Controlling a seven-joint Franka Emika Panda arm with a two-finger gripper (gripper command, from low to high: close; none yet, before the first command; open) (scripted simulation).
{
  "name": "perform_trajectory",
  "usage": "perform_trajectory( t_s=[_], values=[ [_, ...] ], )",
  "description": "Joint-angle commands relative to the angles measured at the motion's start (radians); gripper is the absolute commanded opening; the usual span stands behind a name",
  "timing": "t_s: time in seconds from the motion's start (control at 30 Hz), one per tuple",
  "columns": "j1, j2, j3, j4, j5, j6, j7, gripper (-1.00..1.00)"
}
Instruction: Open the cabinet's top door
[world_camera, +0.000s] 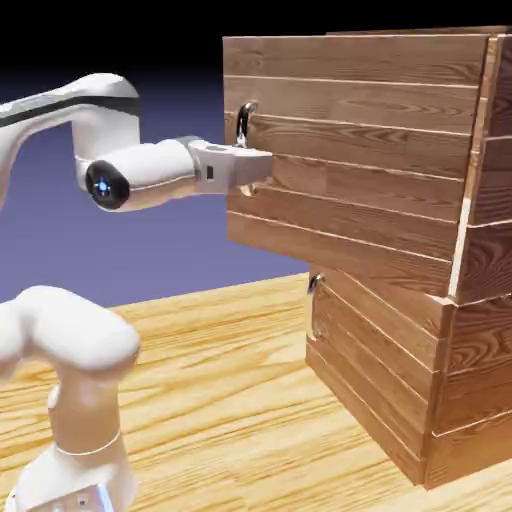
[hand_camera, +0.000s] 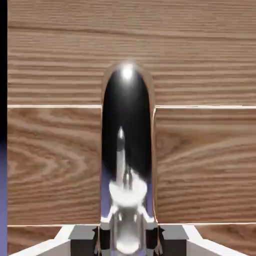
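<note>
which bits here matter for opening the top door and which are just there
For the job:
- larger upper brown plank door, already swung ajar
- its long curved metal handle
- white two-finger gripper around the handle

Just there:
- shorter lower plank door
- its small metal handle
- wooden table

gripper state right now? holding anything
gripper: closed on the top door's curved metal handle, which sits between the fingers in the hand view.
</note>
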Motion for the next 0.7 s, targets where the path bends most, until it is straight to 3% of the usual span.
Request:
perform_trajectory(
  t_s=[0.0, 0.33, 0.67],
  values=[
    [-0.024, -0.021, -0.003, -0.015, -0.043, -0.034, 0.041, -1.0],
    [-0.265, -0.262, -0.19, -0.099, -0.411, -0.465, 0.262, -1.0],
    [-0.4, -0.338, -0.544, -0.023, -0.71, -0.884, 0.287, -1.0]
  ],
)
